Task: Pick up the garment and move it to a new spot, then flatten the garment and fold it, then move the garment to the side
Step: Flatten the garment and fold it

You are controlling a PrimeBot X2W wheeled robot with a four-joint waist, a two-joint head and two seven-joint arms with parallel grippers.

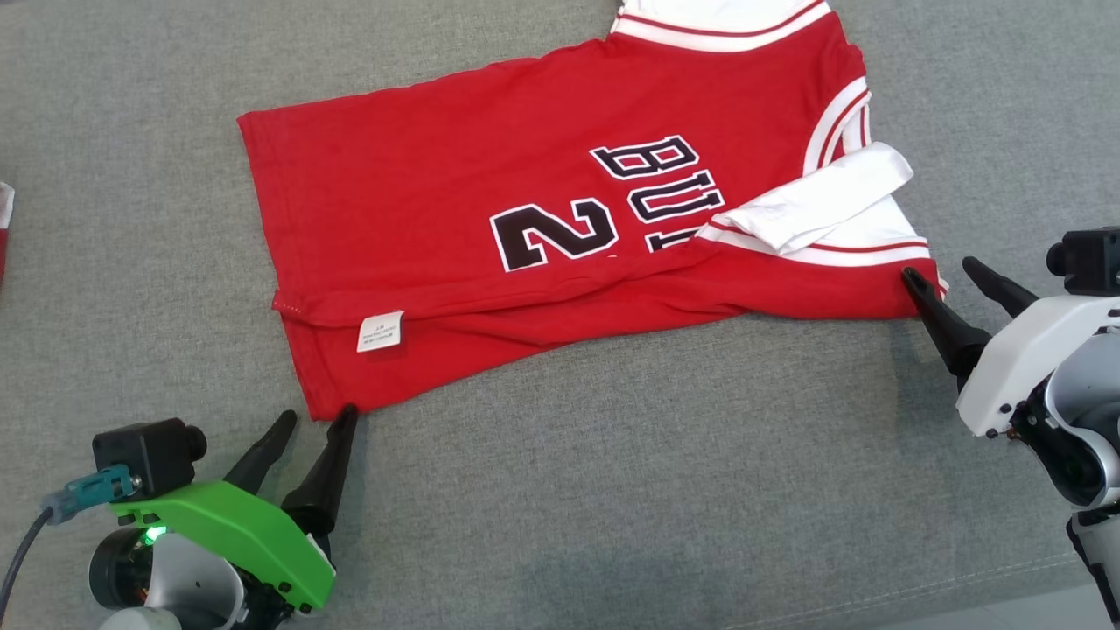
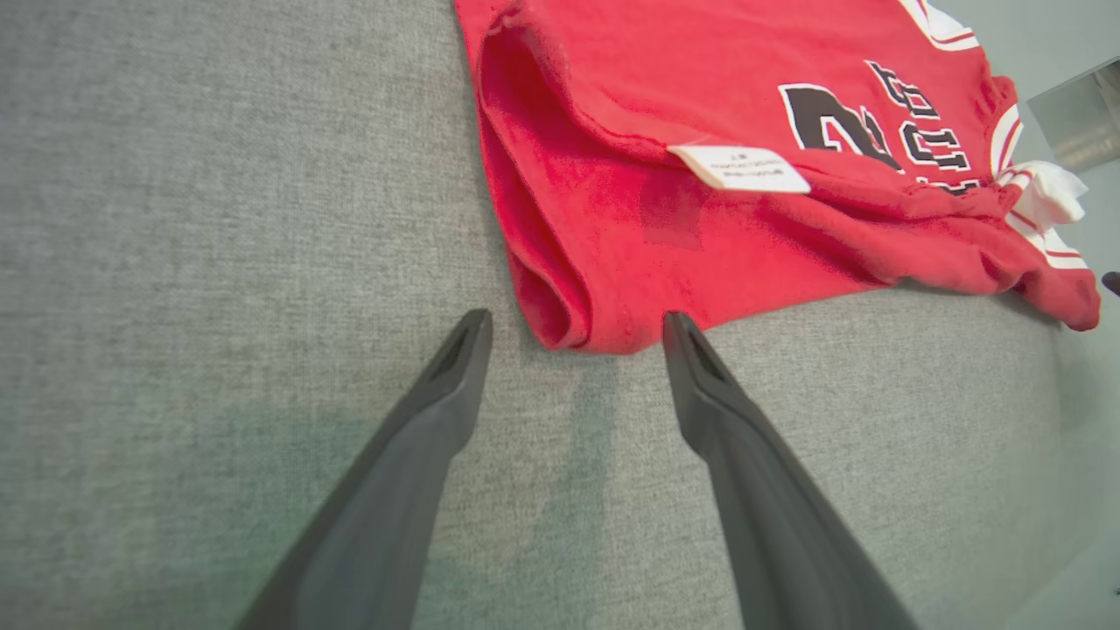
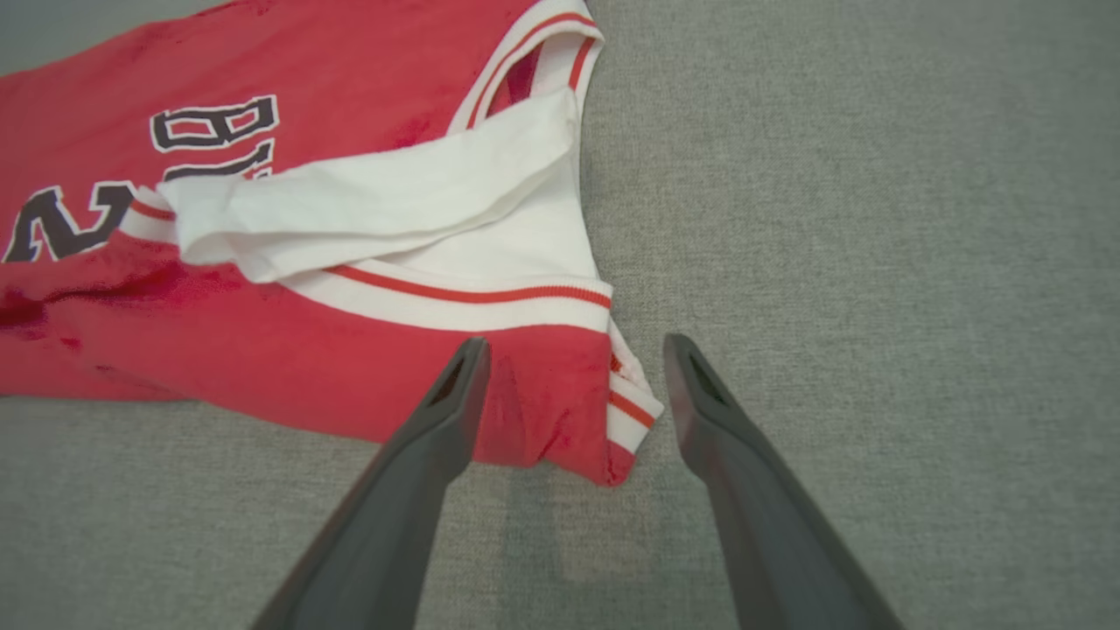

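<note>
Red jersey (image 1: pixel 437 192) lies on the grey cushion (image 1: pixel 612 490) in the head view, near edge folded over, with my left gripper (image 1: pixel 319 413) at its hem corner (image 1: pixel 324 394) and my right gripper (image 1: pixel 938 267) at its armhole corner (image 1: pixel 879 297), one per end, I reckon, to keep the fold even. Left wrist view: jaws spread, pinching nothing. Right wrist view: spread too, straddling that striped corner.

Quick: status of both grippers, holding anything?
Left gripper: open, holding nothing, at the hem corner of the red-and-white fabric jersey.
Right gripper: open, holding nothing, by its shoulder corner.

Red-and-white jersey (image 1: pixel 420 219), flat, near long edge folded over
</note>
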